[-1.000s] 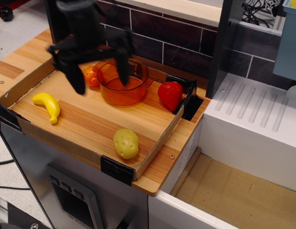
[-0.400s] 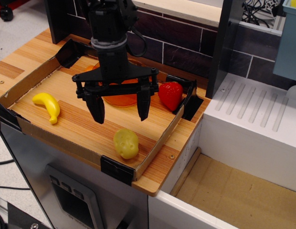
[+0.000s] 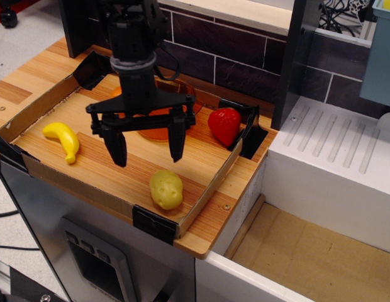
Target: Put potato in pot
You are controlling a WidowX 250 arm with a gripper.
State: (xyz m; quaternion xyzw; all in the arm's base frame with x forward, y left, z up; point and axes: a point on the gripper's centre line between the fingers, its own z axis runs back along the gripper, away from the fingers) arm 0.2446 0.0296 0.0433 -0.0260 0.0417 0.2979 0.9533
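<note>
I see a banana (image 3: 63,139) well off to the left of the gripper (image 3: 146,149), lying on the tray (image 3: 107,165) floor. Gripper hangs w/ fingers spread wide apart, nothing btwn them, tips just above the wood. Pot (image 3: 158,119) sits right behind the gripper, mostly hidden by it; only orange bits show thru. Potato (image 3: 166,189) lies below and slightly left of the right finger, near the tray's front edge, not touching the gripper, not in the pot. Strawberry (image 3: 224,125) stands to the gripper's right, near the tray's far-right corner.
</note>
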